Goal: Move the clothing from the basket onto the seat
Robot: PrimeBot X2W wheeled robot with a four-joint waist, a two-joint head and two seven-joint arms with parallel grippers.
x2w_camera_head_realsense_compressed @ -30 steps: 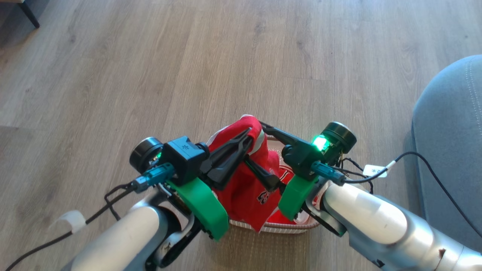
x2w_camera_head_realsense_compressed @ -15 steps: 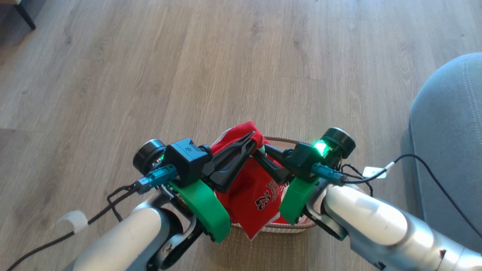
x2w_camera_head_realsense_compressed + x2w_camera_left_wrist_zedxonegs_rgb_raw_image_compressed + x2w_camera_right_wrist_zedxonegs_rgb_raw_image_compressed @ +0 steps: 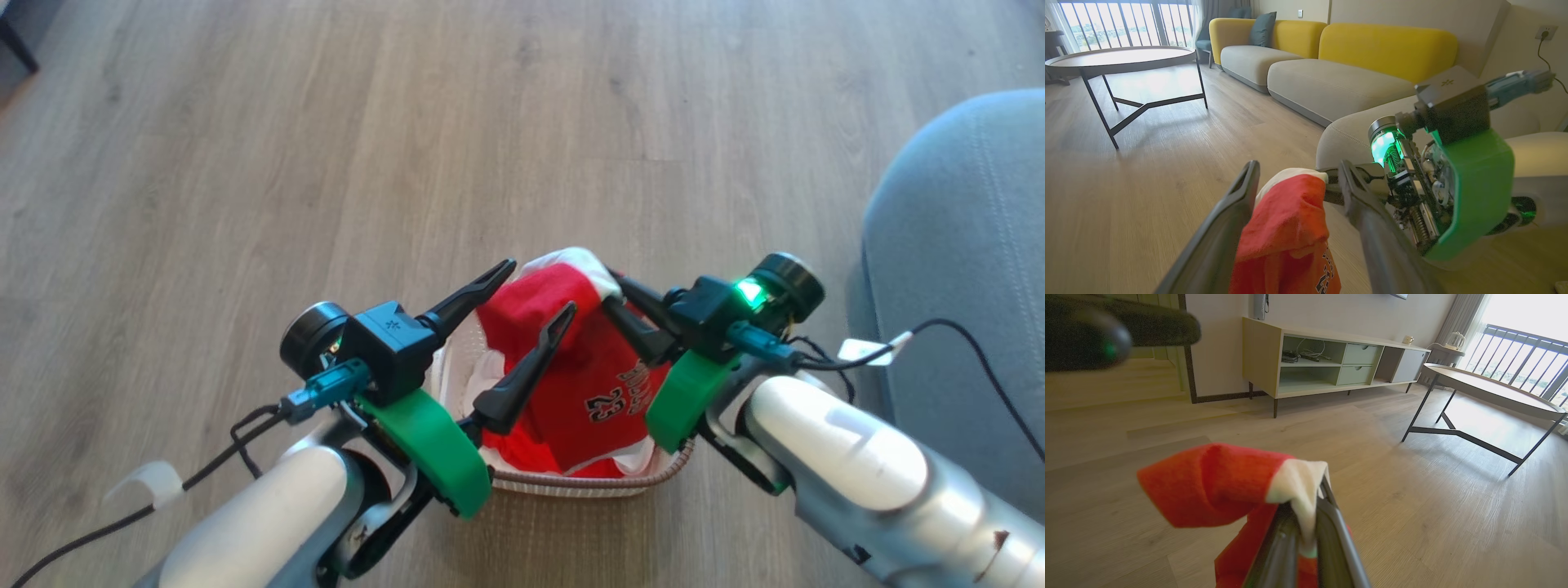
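Head view: basket [image 3: 589, 484] mostly under clothing [image 3: 589, 369]

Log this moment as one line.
left gripper: open around clothing | right gripper: shut on clothing | clothing: hanging over basket | seat: right of basket

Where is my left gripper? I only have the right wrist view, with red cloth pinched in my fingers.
Observer: In the head view the left gripper is open, with the clothing between its fingers but not clamped.
Operator: Where's the basket?
Observer: The basket sits directly under the held clothing, with more red and white cloth inside it.
Operator: And the seat?
Observer: The seat lies on the robot's right, to the right of the basket.
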